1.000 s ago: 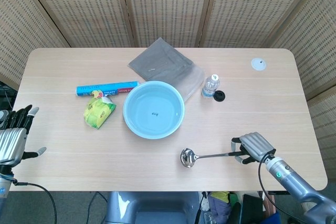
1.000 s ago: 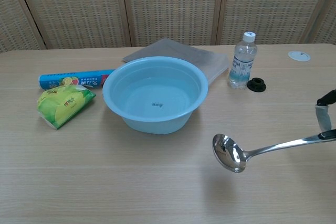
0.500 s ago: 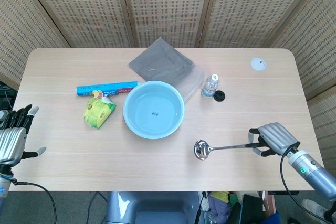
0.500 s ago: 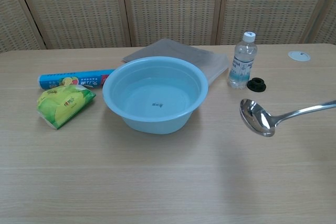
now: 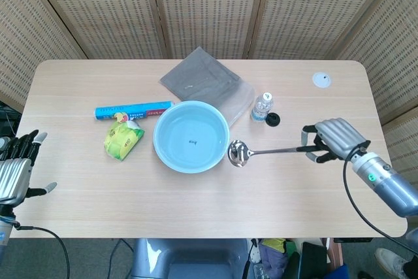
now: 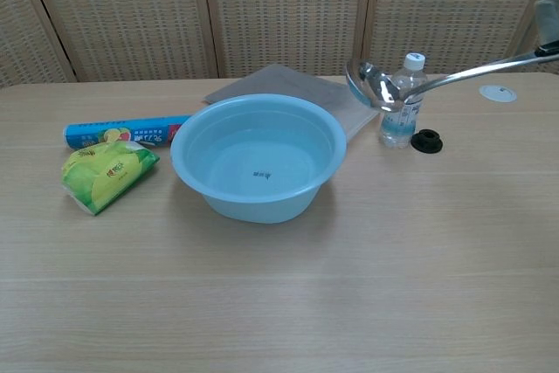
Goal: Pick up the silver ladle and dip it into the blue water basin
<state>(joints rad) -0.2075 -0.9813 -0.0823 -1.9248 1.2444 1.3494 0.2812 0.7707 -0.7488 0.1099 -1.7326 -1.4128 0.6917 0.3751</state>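
Observation:
My right hand (image 5: 333,139) grips the handle end of the silver ladle (image 5: 261,152) and holds it in the air. The ladle bowl (image 6: 370,84) hangs just right of the rim of the blue water basin (image 5: 191,136), above rim height in the chest view. The basin (image 6: 258,157) stands at the table's middle with water in it. Only a sliver of the right hand (image 6: 548,17) shows at the chest view's right edge. My left hand (image 5: 16,173) hovers at the table's left edge, fingers spread, holding nothing.
A water bottle (image 5: 261,107) and a black cap (image 5: 273,119) stand just behind the ladle's handle. A grey cloth (image 5: 204,85) lies behind the basin. A blue roll box (image 5: 132,110) and a green packet (image 5: 123,138) lie left of it. A white disc (image 5: 321,80) sits far right.
The right hand has lifted the ladle well above the table and carried it back, bringing its bowl up beside the basin's right rim. The left hand has not moved.

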